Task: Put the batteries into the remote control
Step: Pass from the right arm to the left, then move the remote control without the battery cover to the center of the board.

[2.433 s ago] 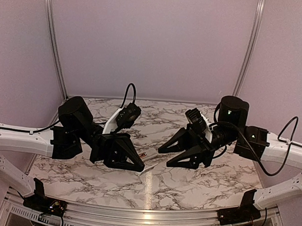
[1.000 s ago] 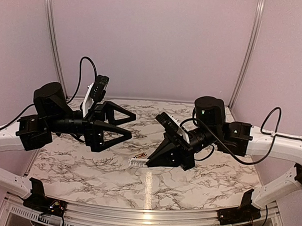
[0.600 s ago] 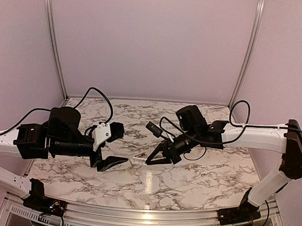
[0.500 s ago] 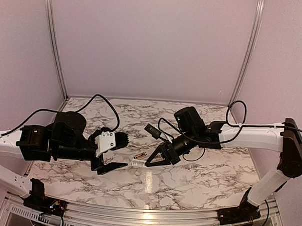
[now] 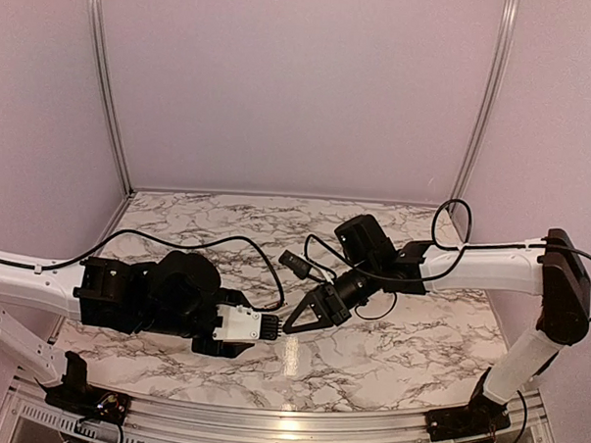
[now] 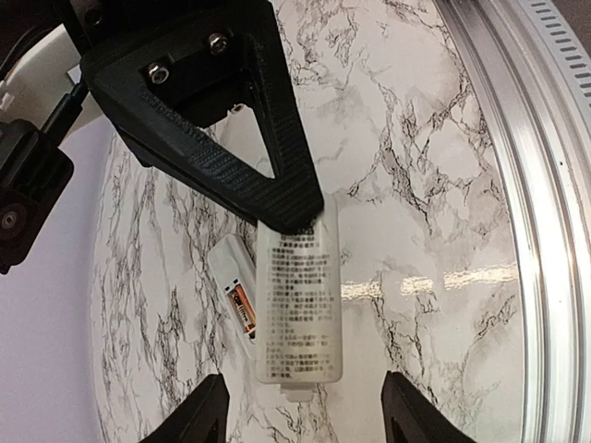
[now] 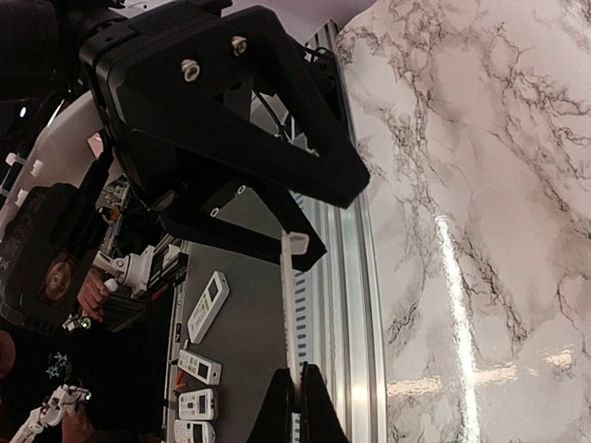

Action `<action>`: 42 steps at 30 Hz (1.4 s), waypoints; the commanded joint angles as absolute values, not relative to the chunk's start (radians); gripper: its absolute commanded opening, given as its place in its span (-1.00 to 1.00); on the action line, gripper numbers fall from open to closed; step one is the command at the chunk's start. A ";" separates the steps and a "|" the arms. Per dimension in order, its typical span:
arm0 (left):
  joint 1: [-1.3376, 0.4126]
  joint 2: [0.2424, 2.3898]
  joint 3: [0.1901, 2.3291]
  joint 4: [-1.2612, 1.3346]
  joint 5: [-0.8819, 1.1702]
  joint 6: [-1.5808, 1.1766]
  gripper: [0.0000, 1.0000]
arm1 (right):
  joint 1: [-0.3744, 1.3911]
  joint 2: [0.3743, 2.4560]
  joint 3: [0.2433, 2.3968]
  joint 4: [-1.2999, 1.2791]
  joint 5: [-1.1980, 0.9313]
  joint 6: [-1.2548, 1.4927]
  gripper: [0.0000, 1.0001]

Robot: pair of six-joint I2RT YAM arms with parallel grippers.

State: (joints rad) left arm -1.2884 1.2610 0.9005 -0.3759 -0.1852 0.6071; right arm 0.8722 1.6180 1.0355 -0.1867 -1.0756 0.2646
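The right gripper (image 7: 294, 395) was pinched shut on one end of the remote's battery cover, its printed back facing up above the table (image 6: 425, 185). The left gripper (image 6: 309, 401) stood open, with its jaws on either side of the other end and not touching it. One battery (image 6: 242, 309) lay in the remote.

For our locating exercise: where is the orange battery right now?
Left wrist view: the battery lies in the white remote control on the marble table, just left of the held battery cover.
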 commanded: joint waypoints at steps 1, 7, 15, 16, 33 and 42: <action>-1.313 1.285 0.947 -0.341 -0.208 0.645 0.16 | 0.870 1.633 1.037 -0.169 -1.098 0.278 -1.00; -1.326 1.341 0.986 -0.344 -0.215 0.661 -0.08 | 0.869 1.636 1.038 -0.170 -1.099 0.277 -1.00; -1.330 1.357 1.000 -0.337 -0.221 0.667 -0.51 | 0.870 1.635 1.031 -0.163 -1.101 0.278 -1.00; -1.330 1.356 0.998 -0.335 -0.222 0.660 -0.56 | 0.869 1.634 1.031 -0.161 -1.101 0.278 -1.00; -1.144 1.570 1.127 -0.509 -0.170 0.094 -0.78 | 0.543 1.500 0.933 0.023 -0.831 0.384 0.22; -1.029 1.794 1.288 -0.625 -0.076 0.042 -0.62 | 0.507 1.584 0.934 0.042 -0.746 0.361 0.17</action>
State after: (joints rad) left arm -1.0630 1.7321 1.2259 -0.5373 -0.1371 0.0887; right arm 0.5175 1.5570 0.9360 0.0223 -0.8112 0.3672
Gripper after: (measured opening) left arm 0.245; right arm 0.591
